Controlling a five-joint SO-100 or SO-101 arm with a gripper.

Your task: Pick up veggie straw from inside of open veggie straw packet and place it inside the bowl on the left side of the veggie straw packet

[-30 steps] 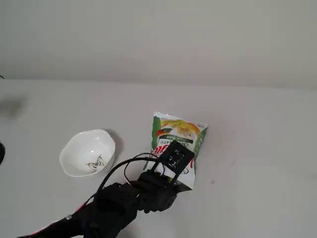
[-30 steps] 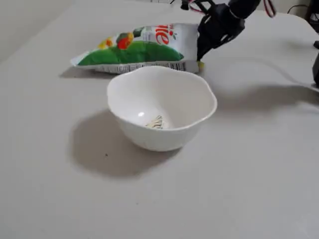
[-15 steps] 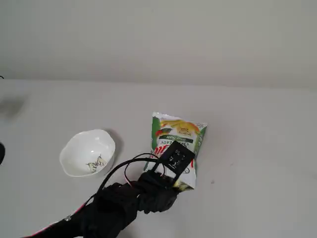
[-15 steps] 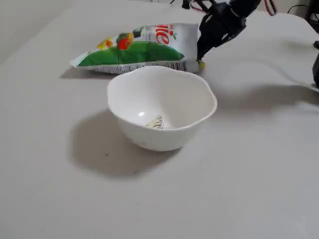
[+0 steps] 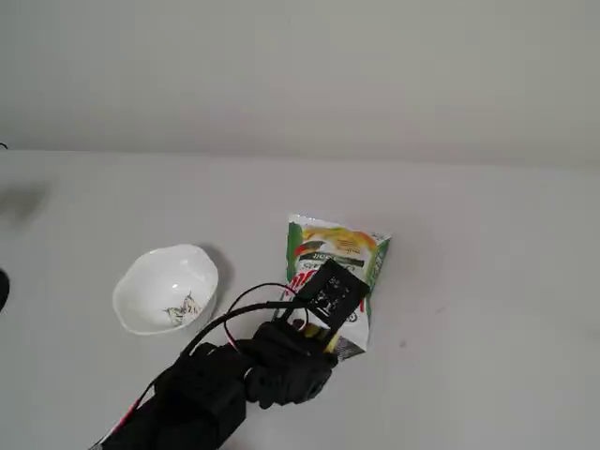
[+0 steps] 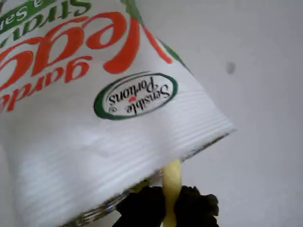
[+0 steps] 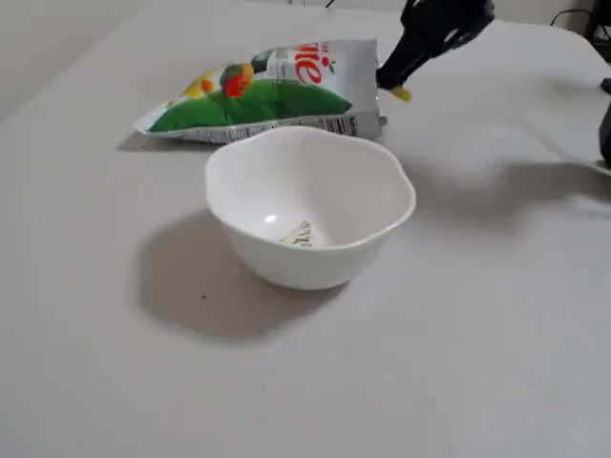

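The veggie straw packet (image 5: 336,251) lies flat on the table with its open, silvery mouth towards the arm; it also shows in the wrist view (image 6: 94,118) and in a fixed view (image 7: 277,91). My gripper (image 6: 169,202) is at the packet's mouth, shut on a pale yellow veggie straw (image 6: 172,177). The straw's far end is still under the edge of the mouth. In a fixed view the straw's tip (image 7: 402,93) sticks out below the gripper (image 7: 394,84). The white wavy-rimmed bowl (image 5: 141,281) stands left of the packet with only its floral mark inside; it also shows in the other fixed view (image 7: 315,172).
The black arm (image 5: 202,389) with red and black cables reaches in from the bottom left, passing just right of the bowl. The white tabletop (image 5: 487,281) stretches to the right of the packet. A dark object (image 7: 604,134) stands at the left edge.
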